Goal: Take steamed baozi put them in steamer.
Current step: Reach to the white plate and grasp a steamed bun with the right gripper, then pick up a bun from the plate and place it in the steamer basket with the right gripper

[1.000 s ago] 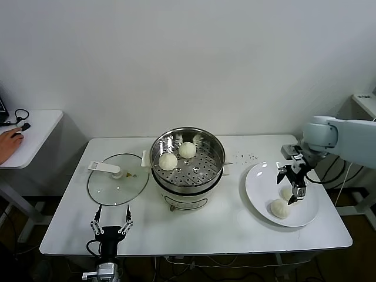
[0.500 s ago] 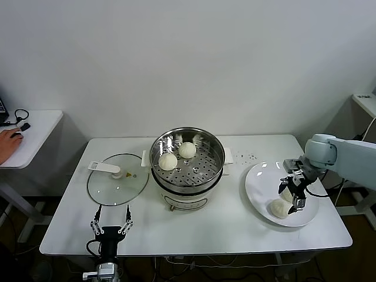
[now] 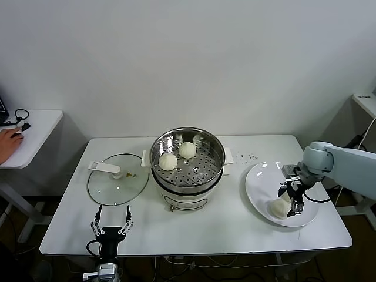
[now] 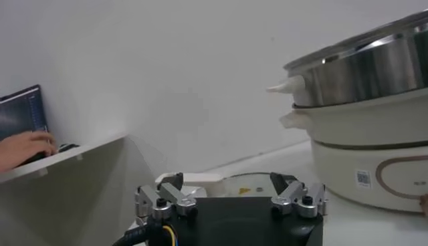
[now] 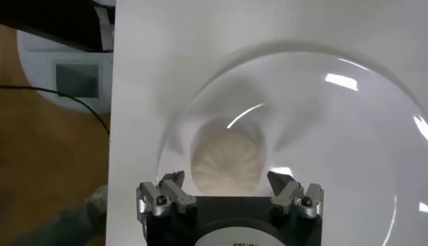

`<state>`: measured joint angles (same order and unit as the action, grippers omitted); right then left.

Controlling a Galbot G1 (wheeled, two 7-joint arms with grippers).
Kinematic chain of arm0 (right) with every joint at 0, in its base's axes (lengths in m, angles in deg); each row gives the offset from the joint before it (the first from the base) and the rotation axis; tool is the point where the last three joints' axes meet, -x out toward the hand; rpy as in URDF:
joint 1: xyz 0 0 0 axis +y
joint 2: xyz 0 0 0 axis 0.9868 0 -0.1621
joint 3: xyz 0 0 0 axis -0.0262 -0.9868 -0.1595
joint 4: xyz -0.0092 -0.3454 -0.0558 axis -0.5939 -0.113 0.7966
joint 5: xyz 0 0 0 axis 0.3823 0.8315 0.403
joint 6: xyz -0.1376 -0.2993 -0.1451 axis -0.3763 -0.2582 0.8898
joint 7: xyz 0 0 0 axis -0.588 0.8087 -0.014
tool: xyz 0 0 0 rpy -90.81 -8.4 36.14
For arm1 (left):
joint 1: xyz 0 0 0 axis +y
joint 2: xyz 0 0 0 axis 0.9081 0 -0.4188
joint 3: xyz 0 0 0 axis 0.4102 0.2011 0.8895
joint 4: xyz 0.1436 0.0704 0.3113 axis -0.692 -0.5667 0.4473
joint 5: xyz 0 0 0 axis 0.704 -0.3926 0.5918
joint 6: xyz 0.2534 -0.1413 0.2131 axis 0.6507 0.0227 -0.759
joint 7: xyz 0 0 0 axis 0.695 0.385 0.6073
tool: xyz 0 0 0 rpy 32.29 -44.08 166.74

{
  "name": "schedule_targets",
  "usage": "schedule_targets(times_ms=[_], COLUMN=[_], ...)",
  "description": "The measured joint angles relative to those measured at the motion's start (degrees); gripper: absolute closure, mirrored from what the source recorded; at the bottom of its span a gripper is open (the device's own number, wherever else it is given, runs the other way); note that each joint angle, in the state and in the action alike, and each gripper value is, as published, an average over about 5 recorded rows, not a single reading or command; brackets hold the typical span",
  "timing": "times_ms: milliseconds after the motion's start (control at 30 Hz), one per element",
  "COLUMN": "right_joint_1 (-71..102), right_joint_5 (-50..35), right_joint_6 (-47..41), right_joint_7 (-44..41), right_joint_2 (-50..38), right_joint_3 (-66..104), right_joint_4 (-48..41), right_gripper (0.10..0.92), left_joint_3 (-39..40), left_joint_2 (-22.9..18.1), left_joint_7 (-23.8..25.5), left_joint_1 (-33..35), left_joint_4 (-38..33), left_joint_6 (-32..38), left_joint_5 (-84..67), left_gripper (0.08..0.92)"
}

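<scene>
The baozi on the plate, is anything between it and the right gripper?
Nothing visible. The open right gripper hangs directly over the baozi on the white plate, with only open air between them.

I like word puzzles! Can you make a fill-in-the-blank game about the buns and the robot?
1. The steamer holds ___ buns.
2. The right gripper is over the ___, its fingers open.
3. The glass lid lies on the steamer's ___ side.
4. The left gripper waits at the table's ___ edge.

Missing words: two; plate; left; front
</scene>
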<state>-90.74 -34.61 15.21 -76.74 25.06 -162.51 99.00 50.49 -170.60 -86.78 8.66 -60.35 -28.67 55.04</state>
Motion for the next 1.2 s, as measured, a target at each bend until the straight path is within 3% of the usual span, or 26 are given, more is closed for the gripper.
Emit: schedule_targets(times_ms=[433, 800, 1200], right_joint_1=[1.5, 1.7, -2.3], right_joint_5=[0.7, 1.1, -0.3], right_joint_6=[-0.6, -0.9, 0.1], right_joint_7=[0.3, 0.5, -0.4], right_joint_2=[0.6, 0.2, -0.5], right_joint_3=[1.1, 1.4, -1.3], right_joint_4=[-0.2, 0.1, 2.2], right_gripper=[0.226, 0.451, 0.46], left_joint_3=[0.2, 0.2, 0.2], left_joint_2=[0.0, 0.0, 0.0], left_joint_7=[-0.1, -0.1, -0.1], left_joint_1=[0.1, 0.2, 0.1], left_joint_4=[-0.3, -0.5, -0.6], left_joint_6=[-0.2, -0.1, -0.1], left_joint_5=[0.2, 0.2, 0.2], left_gripper=[0.177, 0.177, 0.177])
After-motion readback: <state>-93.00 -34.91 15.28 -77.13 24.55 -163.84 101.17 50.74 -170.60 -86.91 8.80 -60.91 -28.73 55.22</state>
